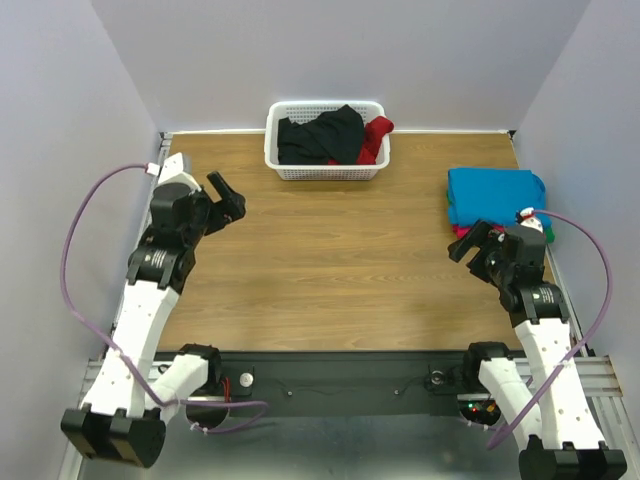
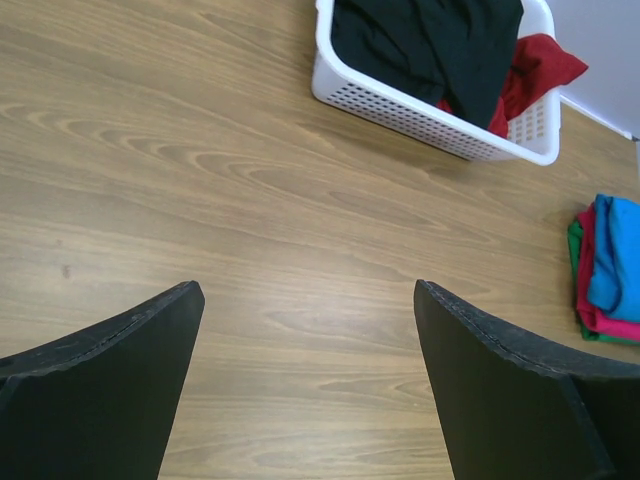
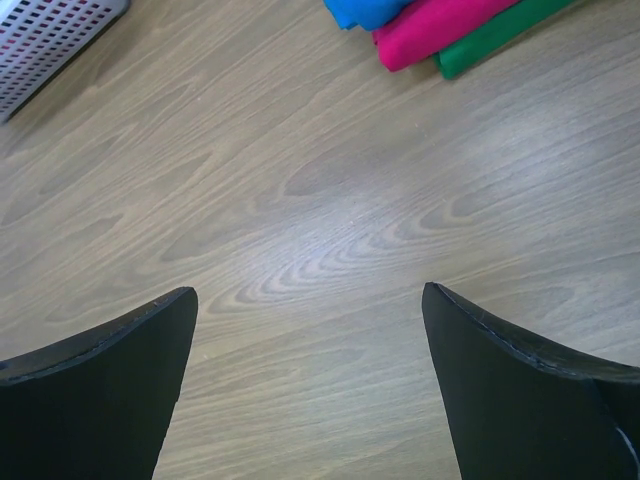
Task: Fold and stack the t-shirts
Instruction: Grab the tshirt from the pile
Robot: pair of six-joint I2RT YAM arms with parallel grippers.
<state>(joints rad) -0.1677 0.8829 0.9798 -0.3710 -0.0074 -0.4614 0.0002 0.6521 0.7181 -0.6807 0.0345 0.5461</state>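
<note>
T-shirts sit in two places: the black t-shirt (image 1: 320, 135) and the red t-shirt (image 1: 378, 135) lie bunched up in the white basket (image 1: 325, 172) at the far side of the table (image 1: 330, 270). The folded blue t-shirt (image 1: 495, 193) lies on top of the pink t-shirt (image 3: 440, 28) and the green t-shirt (image 3: 500, 38) in a pile at the right side. The left gripper (image 1: 228, 197) hangs over bare wood near the basket and the right gripper (image 1: 468, 243) hangs just beside the pile, both with fingers wide apart and holding nothing.
</note>
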